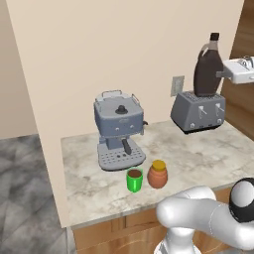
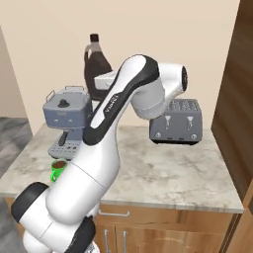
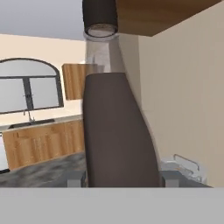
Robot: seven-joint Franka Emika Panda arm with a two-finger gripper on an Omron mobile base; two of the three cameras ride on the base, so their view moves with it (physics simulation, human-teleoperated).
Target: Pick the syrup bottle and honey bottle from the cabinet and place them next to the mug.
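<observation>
- I am holding the arm (image 2: 106,148) raised high, elbow bent, forearm reaching forward and to the right.
- My gripper (image 1: 222,74) is sitting level, wrist horizontal.
- Its fingers are clamping the syrup bottle (image 1: 207,67) at the body, carrying it upright in mid-air.

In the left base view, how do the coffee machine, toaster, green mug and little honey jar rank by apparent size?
1. coffee machine, nearer the camera
2. toaster, farther back, so the true order is unsure
3. honey bottle and mug look alike
</observation>
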